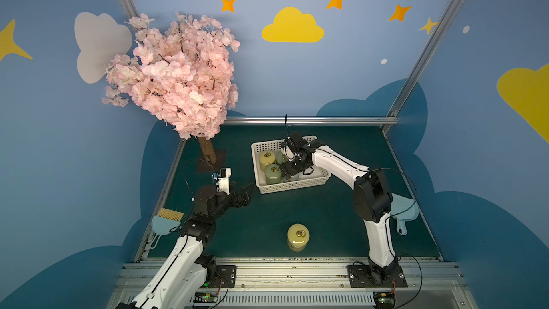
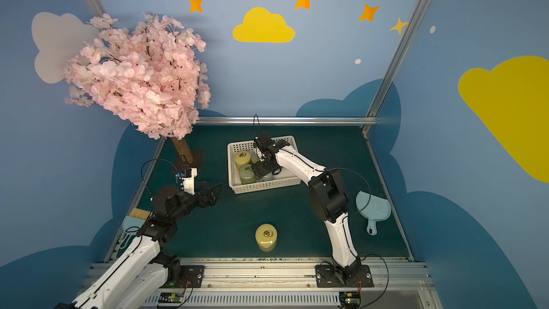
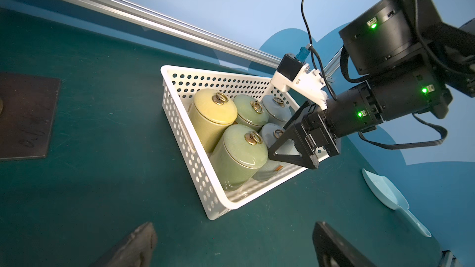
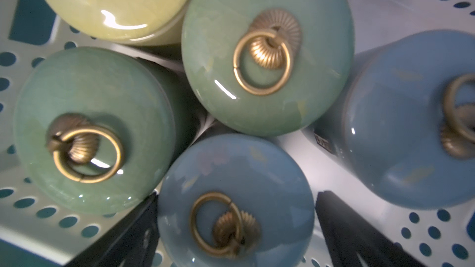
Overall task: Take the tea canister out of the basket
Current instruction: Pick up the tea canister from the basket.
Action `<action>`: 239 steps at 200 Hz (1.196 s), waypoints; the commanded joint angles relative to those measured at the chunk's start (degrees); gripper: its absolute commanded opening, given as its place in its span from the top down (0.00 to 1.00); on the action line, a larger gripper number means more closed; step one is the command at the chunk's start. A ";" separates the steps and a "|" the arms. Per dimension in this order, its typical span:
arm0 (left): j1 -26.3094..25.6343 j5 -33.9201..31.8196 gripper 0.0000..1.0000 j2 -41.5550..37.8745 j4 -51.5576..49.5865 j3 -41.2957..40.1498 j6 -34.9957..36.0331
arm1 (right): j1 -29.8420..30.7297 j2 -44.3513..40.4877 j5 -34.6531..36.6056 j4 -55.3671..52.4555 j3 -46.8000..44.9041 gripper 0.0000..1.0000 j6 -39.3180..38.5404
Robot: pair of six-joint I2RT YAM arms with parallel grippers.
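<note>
Tea canister (image 4: 235, 201), blue with a brass ring on its lid, upright inside white basket (image 3: 180, 114), packed among four other canisters (image 4: 264, 52). Straddled by right gripper (image 4: 236, 195), fingers (image 4: 341, 227) spread wide on either side, seemingly without contact. Left gripper (image 1: 245, 196) likewise agape, over table (image 1: 267, 218), well apart from basket.

The basket (image 3: 174, 114) is white, its walls patterned with rows of round holes. In it, the yellow canister (image 3: 213, 114) is mustard, the two green canisters (image 3: 239, 155) are celadon and the two blue canisters (image 4: 236, 201) a dusty grey-blue (fine crackle lines show in the yellow and green glazes); each lid bears a ribbed brass ring (image 4: 262, 62). The lone canister (image 1: 298, 236) on the dark teal table (image 1: 267, 212) is yellow too. The tree (image 1: 178, 75) is pale pink with a brown trunk; the walls (image 1: 356, 78) are blue with yellow and white clouds and orange stars
</note>
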 commanded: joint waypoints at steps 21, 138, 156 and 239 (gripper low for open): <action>-0.21 -0.15 0.00 -0.53 0.83 0.06 0.03 | -0.65 2.22 0.64 -1.15 2.18 0.02 -0.56; -0.24 -0.23 0.00 -0.61 0.76 0.08 0.04 | -0.91 3.40 0.46 -2.01 2.98 0.08 -0.64; -0.21 -0.29 0.00 -0.60 0.79 0.09 0.11 | -0.84 3.22 0.60 -2.29 2.83 0.17 -0.63; -0.26 -0.22 0.00 -0.62 0.80 0.01 0.11 | -0.68 1.82 1.55 -4.08 4.15 0.37 -0.91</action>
